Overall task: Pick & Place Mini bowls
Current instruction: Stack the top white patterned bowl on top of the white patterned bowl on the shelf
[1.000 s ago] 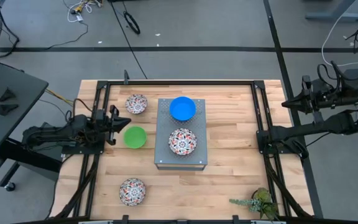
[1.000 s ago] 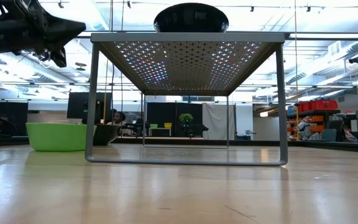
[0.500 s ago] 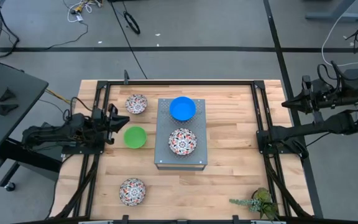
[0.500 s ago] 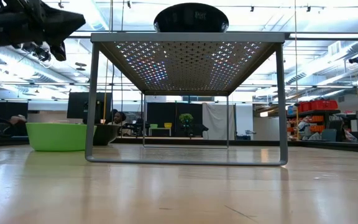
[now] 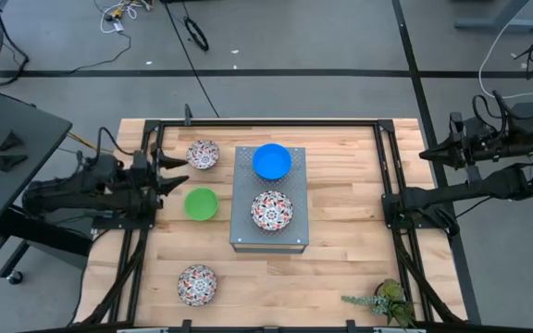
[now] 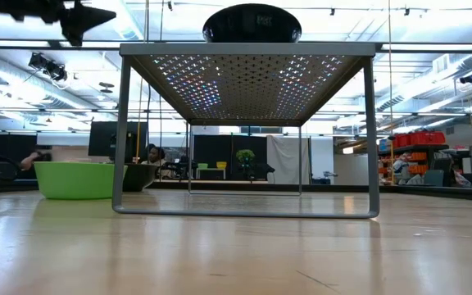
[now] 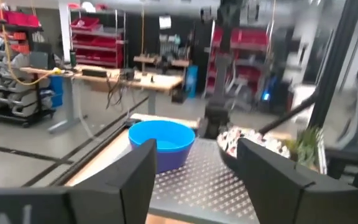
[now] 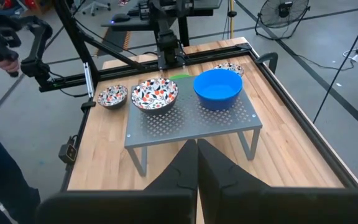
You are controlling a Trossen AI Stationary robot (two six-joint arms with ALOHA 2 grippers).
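The green mini bowl sits on the table left of the grey perforated box. On the box stand a bright blue bowl and a floral bowl. Two more floral bowls rest on the wood, one far and one near. My left gripper hangs open and level, high above the table, left of the green bowl, with nothing between its fingers. My right gripper is shut and raised off the table's right edge.
A small potted plant stands at the near right corner. Black frame rails run along the table's left and right sides. Bare wood lies right of the box and along the near edge.
My left gripper has risen well above the table, drawn back a little toward the left edge, and opened. The green bowl and the other bowls have stayed where they were.
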